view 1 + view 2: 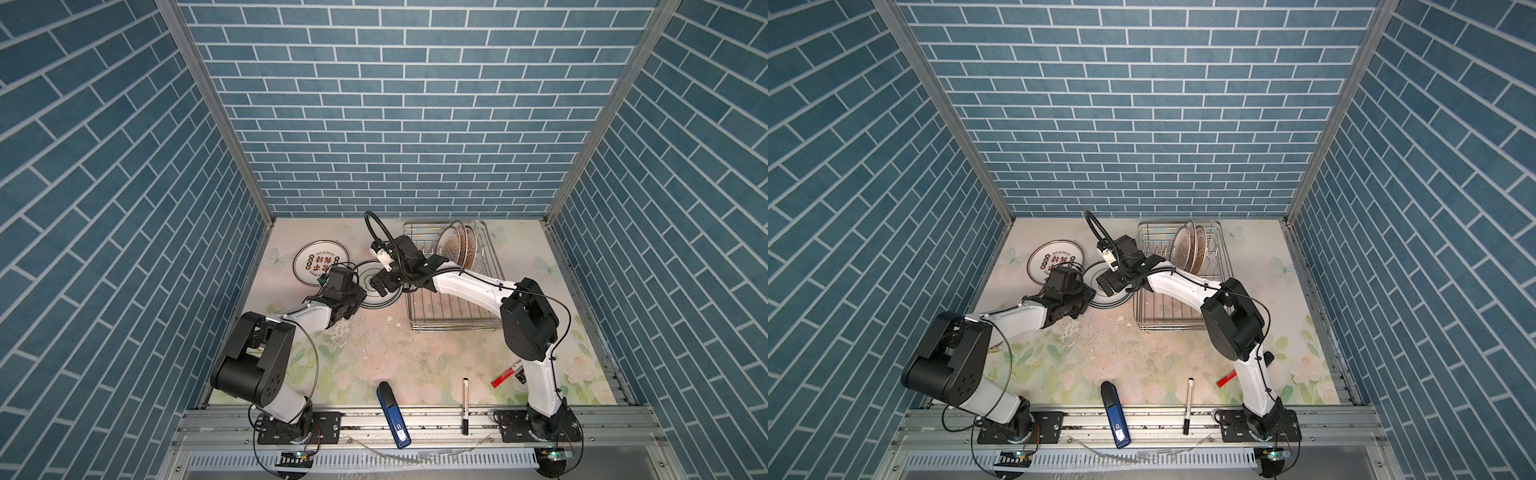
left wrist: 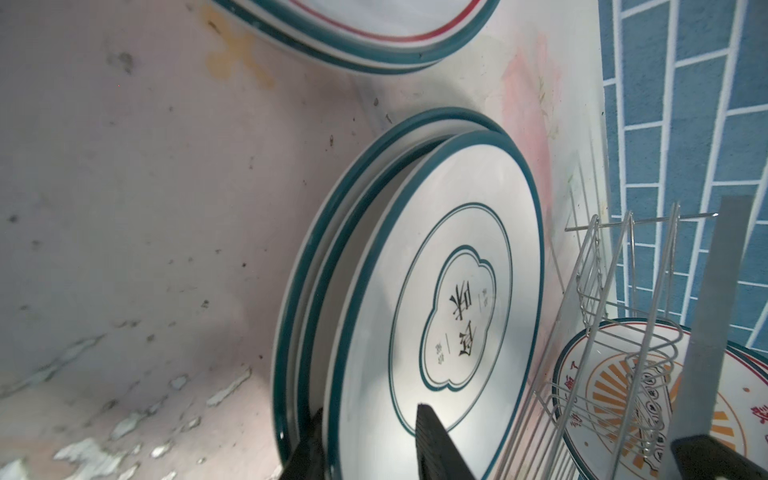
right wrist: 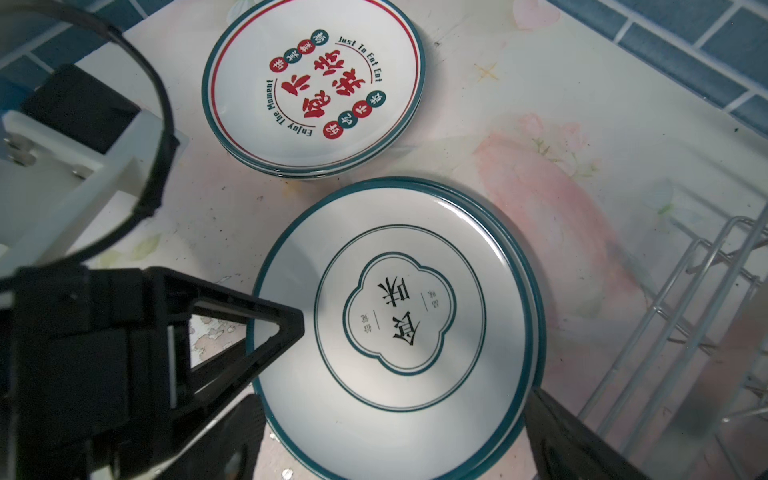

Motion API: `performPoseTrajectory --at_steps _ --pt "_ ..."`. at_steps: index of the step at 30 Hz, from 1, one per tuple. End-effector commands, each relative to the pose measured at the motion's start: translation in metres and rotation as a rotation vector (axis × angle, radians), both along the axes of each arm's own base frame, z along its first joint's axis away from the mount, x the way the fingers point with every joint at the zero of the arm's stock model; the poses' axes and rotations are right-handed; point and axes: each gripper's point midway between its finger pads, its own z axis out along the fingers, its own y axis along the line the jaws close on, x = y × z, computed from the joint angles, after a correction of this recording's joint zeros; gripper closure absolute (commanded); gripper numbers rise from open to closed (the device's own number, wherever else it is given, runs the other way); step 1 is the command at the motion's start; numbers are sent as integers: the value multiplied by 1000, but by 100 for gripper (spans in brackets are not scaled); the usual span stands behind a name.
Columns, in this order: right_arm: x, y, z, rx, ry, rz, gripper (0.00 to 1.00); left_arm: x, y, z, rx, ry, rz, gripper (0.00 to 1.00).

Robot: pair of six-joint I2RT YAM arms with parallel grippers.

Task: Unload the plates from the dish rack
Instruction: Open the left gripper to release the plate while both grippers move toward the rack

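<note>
The red-character stack [image 3: 311,87] and quatrefoil stack [image 3: 399,316] are lying on the table [image 1: 395,357], centre-left. The sunburst plates [image 1: 455,249] are waiting in the dish rack [image 1: 453,316], centre-right. The left gripper [image 2: 370,419] is straddling the quatrefoil stack's rim, grip unclear; the right gripper [image 1: 379,286] is hanging released.

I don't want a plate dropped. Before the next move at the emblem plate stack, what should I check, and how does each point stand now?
1. Left claw straddles the rim of the top emblem plate: ok, the rim sits between its jaws.
2. Left claw's hold on that plate is tight: cannot tell.
3. Right claw open and empty: ok.
4. Right claw out of the way of that plate: not ok, it hangs right over it.
5. Dish rack emptied: not ok, sunburst plates stand upright in it.
</note>
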Motion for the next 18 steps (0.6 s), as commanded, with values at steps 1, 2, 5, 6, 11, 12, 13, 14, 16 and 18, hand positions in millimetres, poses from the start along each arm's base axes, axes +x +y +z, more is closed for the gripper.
performPoseTrajectory --at_steps 1,2,5,6,11,12,13,14,16,18 --pt "0 -2 19 8 -66 18 2 -5 1 3 48 18 -10 62" --pt "0 -2 20 9 -68 18 2 -5 3 3 57 22 -5 62" --pt "1 -3 19 7 -71 16 2 -7 7 5 76 36 10 61" --pt "0 -3 18 7 -72 15 2 -7 8 6 81 34 15 62" --pt "0 -2 21 18 -81 15 2 -5 12 15 88 17 41 61" --pt "1 -2 21 18 -83 15 2 -4 10 16 82 12 33 61" --pt "1 -2 22 21 -84 16 2 -3 7 16 77 15 22 61" --pt "1 -2 24 24 -86 17 2 -3 6 14 77 23 16 61" --pt "1 -3 25 24 -88 13 2 -4 8 12 81 28 25 61" --pt "1 -3 29 34 -96 10 2 -4 9 14 79 14 30 62"
